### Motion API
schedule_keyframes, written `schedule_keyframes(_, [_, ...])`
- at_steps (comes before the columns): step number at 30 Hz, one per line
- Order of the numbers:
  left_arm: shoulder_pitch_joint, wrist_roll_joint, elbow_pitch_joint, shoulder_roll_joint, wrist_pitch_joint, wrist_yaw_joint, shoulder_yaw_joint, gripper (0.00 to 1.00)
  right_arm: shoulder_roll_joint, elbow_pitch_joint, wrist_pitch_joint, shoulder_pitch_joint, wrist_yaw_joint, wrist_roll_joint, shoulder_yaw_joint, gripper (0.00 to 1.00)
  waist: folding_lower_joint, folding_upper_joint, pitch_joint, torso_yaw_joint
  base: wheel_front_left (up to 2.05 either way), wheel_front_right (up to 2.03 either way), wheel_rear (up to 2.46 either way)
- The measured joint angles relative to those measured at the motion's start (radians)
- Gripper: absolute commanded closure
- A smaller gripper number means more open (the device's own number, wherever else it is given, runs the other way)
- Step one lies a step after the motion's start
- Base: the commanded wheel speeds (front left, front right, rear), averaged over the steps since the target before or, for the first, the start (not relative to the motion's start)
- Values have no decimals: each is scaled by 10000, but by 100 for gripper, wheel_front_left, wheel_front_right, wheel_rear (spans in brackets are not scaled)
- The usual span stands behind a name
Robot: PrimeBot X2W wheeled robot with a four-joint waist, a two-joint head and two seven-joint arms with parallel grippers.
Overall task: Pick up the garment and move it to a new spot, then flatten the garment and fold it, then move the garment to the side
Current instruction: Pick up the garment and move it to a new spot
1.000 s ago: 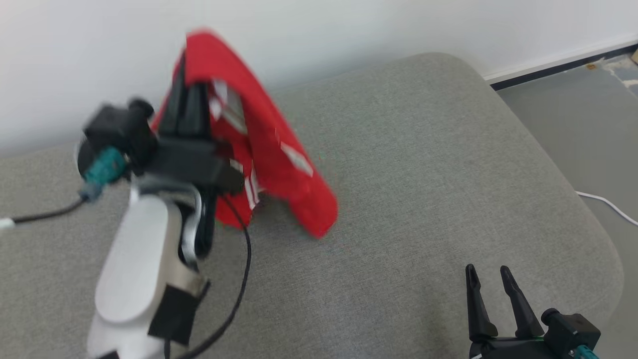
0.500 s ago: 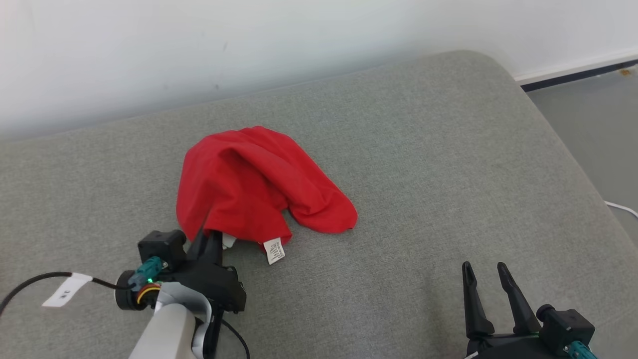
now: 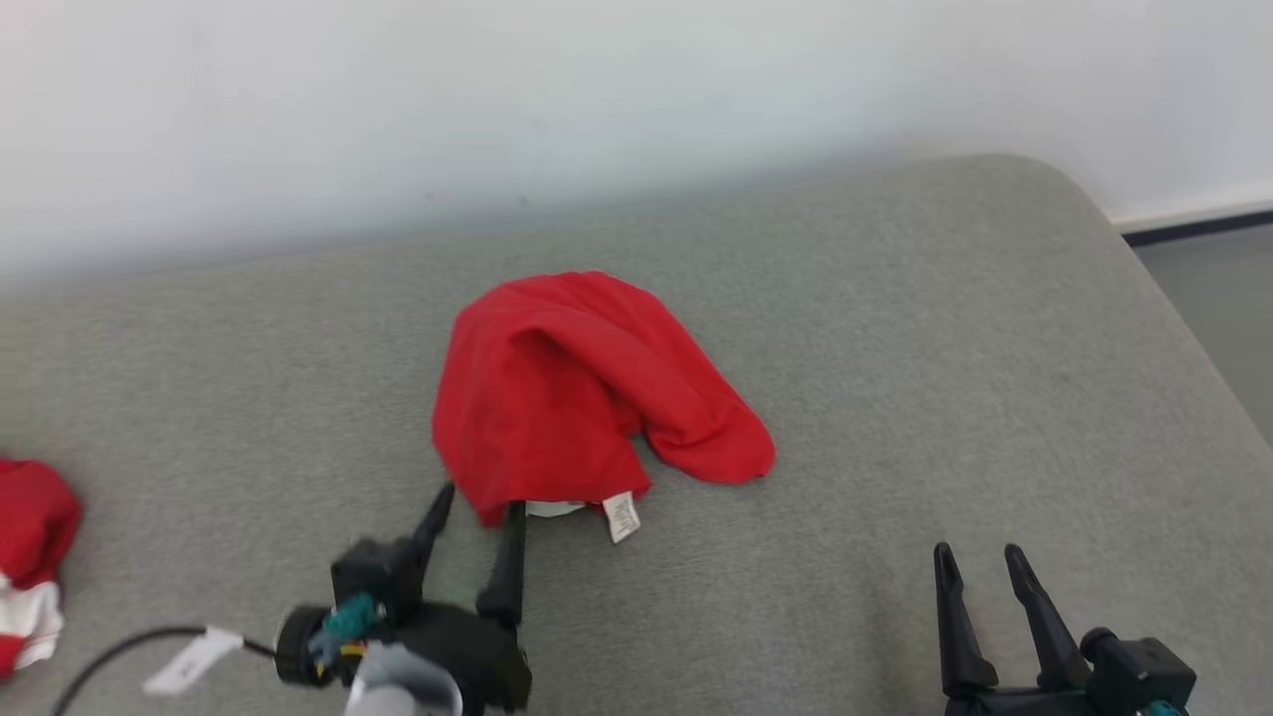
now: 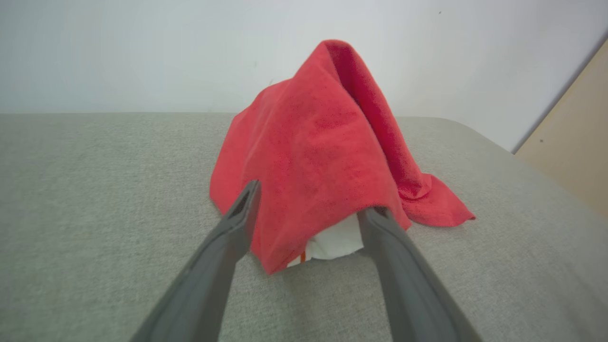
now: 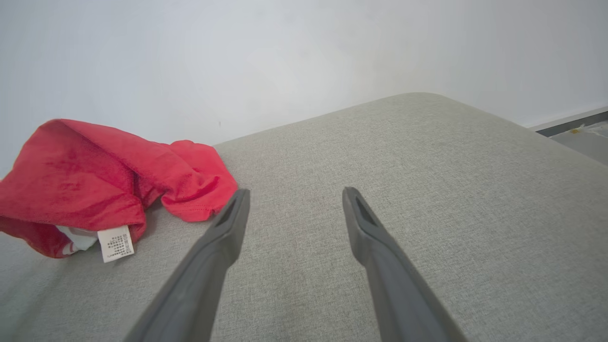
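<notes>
The garment (image 3: 587, 388) is a red cloth lying in a crumpled mound in the middle of the grey cushion (image 3: 895, 348), a white label (image 3: 622, 517) sticking out at its near edge. My left gripper (image 3: 477, 509) stands open right at that near edge, its fingers apart on either side of the hem. In the left wrist view the garment (image 4: 323, 156) rises as a peak just past the open left gripper (image 4: 313, 211). My right gripper (image 3: 977, 557) is open and empty at the lower right, apart from the garment (image 5: 95, 180).
Another red and white cloth (image 3: 30, 537) lies at the cushion's far left edge. A pale wall runs behind the cushion. The cushion's rounded right edge drops to a grey floor (image 3: 1213, 298). Bare cushion lies between the two grippers.
The left gripper held the garment raised, brought it down onto the cushion, and has now opened and let it go. The head camera has shifted. The right gripper moved a little.
</notes>
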Motion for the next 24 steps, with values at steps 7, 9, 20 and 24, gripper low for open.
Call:
schedule_keyframes(7, [1396, 127, -966, -4, 0, 153, 127, 0, -2, -27, 0, 183, 0, -2, 2, 0, 0, 0, -270, 592, 0, 0, 0])
schedule_keyframes(9, [1770, 188, -1302, -4, -2, 192, 407, 0, -6, -38, 0, 245, 0, -4, -8, 0, 0, 0, -341, 747, 0, 0, 0])
schedule_keyframes(20, [3012, 1369, -3365, 73, -2, 443, 2130, 0, -2, -196, 0, 376, 0, -136, -104, 0, -1, -1, -656, 1432, 0, 0, 0])
schedule_keyframes(24, [3373, 1682, -4138, 50, -2, 533, 2654, 0, -4, -343, 0, 374, 0, -207, -117, 0, 0, -1, -740, 1557, 0, 0, 0])
